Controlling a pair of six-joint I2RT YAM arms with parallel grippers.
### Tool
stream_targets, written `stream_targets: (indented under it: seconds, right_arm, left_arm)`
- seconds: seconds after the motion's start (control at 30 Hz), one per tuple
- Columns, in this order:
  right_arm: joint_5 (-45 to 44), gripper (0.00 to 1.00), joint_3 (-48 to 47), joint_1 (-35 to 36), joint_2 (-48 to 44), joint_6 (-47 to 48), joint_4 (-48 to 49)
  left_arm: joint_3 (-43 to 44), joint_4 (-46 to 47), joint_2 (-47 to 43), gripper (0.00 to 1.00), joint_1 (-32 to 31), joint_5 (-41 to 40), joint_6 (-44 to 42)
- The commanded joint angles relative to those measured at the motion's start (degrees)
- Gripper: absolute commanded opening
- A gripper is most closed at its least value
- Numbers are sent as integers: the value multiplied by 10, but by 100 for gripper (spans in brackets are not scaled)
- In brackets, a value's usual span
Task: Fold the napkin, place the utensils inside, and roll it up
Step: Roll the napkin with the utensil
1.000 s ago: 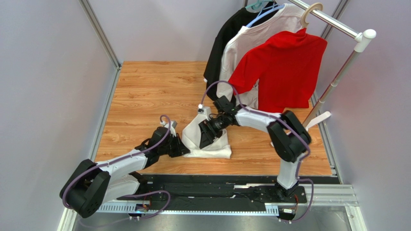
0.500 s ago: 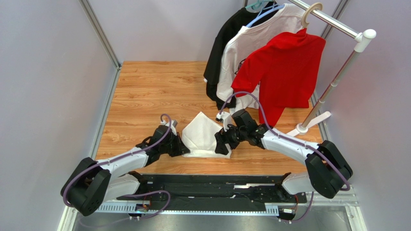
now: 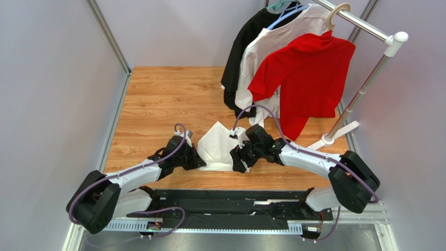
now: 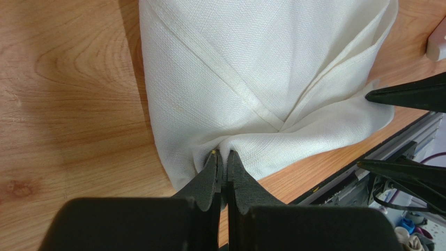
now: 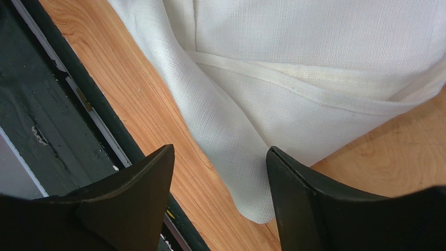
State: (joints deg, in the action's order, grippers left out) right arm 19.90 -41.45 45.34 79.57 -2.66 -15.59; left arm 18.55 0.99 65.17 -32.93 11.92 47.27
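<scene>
With the napkin [image 3: 217, 149] lying at the middle of the near edge of the table [image 3: 157, 99], we are pinching its left fold in the clenched left gripper [image 4: 222, 162] and holding the right gripper [image 5: 220, 151], fingers spread, astride its near right corner, which should be gripped deep.

High overview; wrist close-ups on napkin [image 4: 261, 78]

This looks like a robot test cell in a lab. Plain grey panel walls [image 3: 52, 104] on metal posts [image 3: 107, 34] box in a wooden surface [image 3: 157, 94]. Two robot arms [image 3: 309, 154] are bolted to a black rail [image 3: 235, 206] beside a clothes rack [image 3: 361, 22].
</scene>
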Motion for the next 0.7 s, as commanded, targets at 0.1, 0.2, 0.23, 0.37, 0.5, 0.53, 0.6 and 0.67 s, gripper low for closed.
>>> stream_targets:
  seconds: [0.1,0.2,0.23,0.37,0.5,0.53,0.6,0.67]
  right_arm:
    - [-55,66,22,15,4,-70,-15]
    - [-77,66,33,24,-11,-91,-15]
    - [-84,66,35,26,-13,-96,-19]
    - [-113,66,39,36,-22,-117,-28]
    - [-143,67,44,42,-27,-137,-34]
    - [-145,67,48,41,-30,-138,-35]
    - [-145,65,50,42,-32,-140,-33]
    - [-145,34,48,42,-32,-139,-36]
  left_arm:
    - [-9,-86,20,0,1,-50,-13]
    - [-9,-86,20,0,1,-50,-13]
    - [-9,-86,19,0,1,-49,-13]
    - [-8,-86,20,0,1,-48,-15]
    - [-7,-86,20,0,1,-47,-15]
    - [-8,-87,21,0,1,-48,-15]
    - [-8,-90,22,0,1,-50,-13]
    - [-5,-93,22,0,1,-52,-11]
